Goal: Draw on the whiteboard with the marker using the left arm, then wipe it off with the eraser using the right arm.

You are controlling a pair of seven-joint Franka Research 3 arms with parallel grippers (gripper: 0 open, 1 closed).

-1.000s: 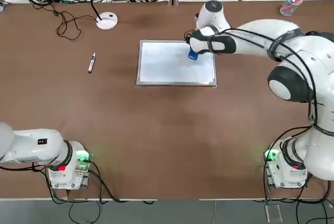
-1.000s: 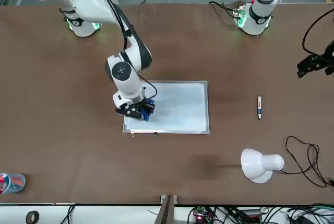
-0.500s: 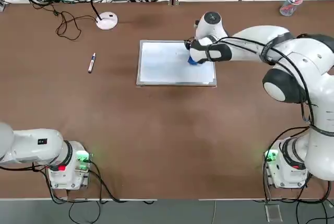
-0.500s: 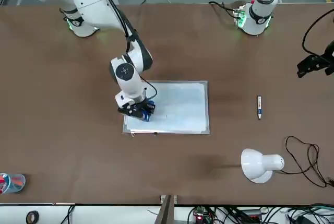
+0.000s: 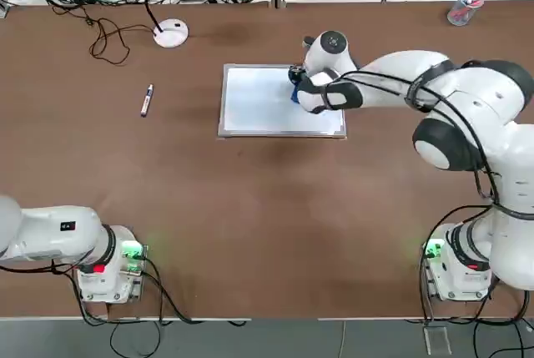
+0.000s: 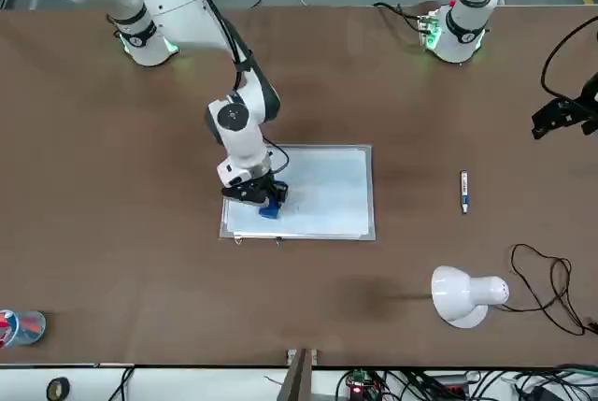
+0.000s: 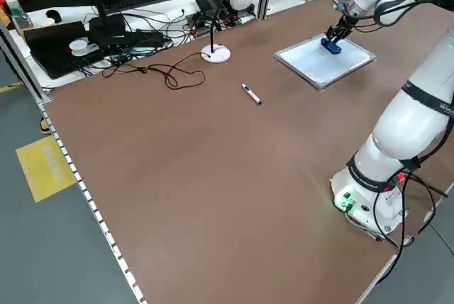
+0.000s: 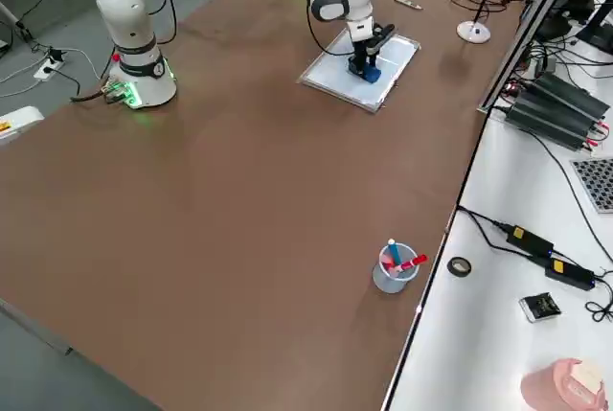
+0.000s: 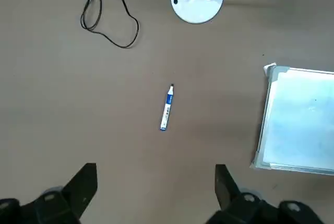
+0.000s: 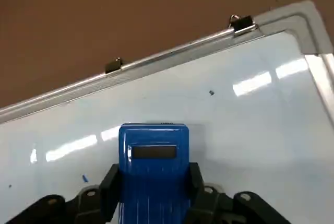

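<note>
Slippage was the main risk: the right gripper (image 10: 154, 192) clamped the eraser (image 10: 153, 153) against the whiteboard (image 5: 259, 103); uneven pressure could shift the unsecured board or leave specks.

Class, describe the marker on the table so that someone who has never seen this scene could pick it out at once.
Start at the whiteboard in the middle of the brown table, then look toward the robot's left, about level with the board and short of the white lamp base. The marker lies alone on bare tabletop: a slim white pen with a dark cap end, unlike the black cables nearby.
</note>
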